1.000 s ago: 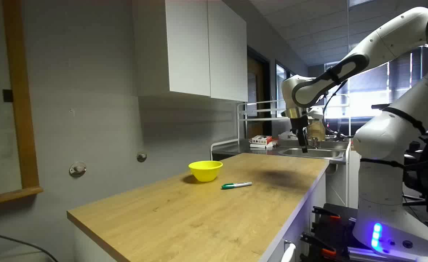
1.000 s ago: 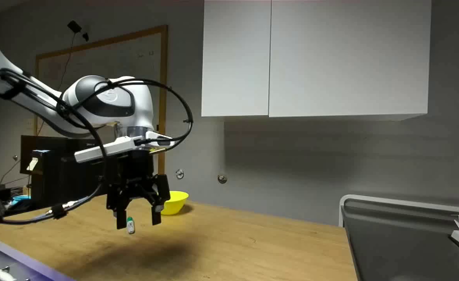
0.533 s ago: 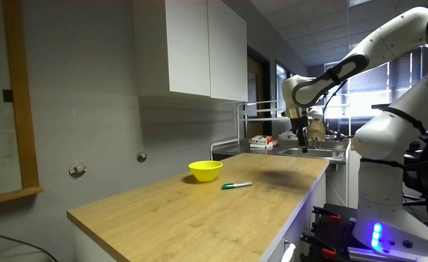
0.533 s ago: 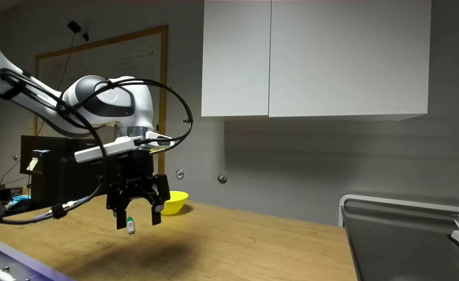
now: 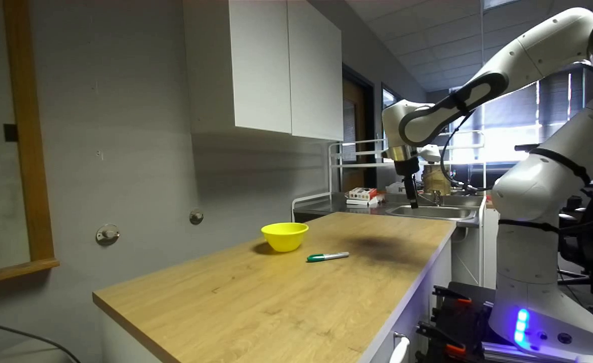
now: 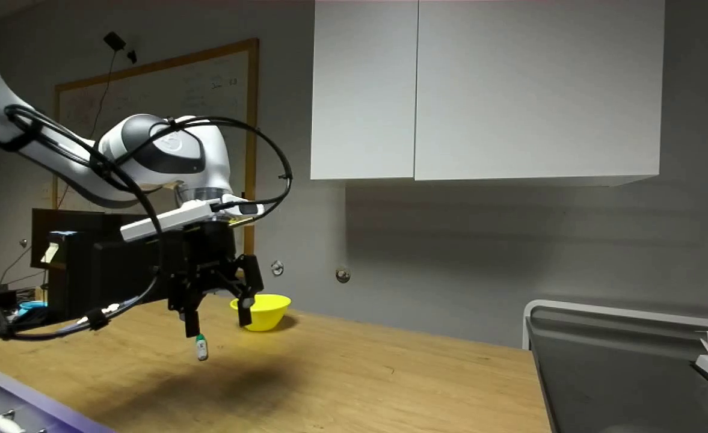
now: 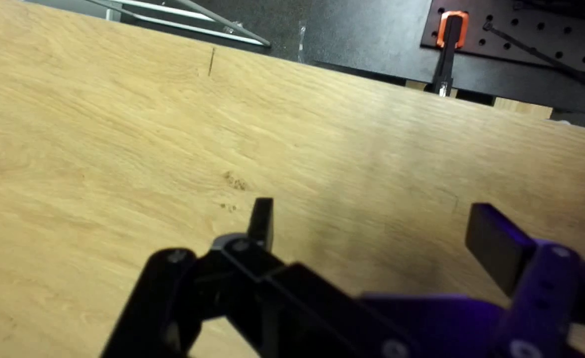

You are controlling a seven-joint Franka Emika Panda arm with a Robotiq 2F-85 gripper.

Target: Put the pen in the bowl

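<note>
The gripper (image 6: 218, 328) hangs above the countertop (image 6: 360, 373), jaws apart, holding nothing. In an exterior view, the pen (image 5: 328, 256) lies on the countertop at the gripper's lower left, long axis roughly left to right across the frame. The jaws appear to span crosswise to it; lateral travel, then descent, seems required. Farther off, the bowl (image 5: 284, 239) stands at the pen's upper left.

Window (image 5: 510, 136) glaring; wall (image 5: 145, 126) dim; countertop (image 6: 402, 376) softly shadowed.

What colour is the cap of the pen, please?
The pen has a green cap, which shows best in an exterior view.
</note>
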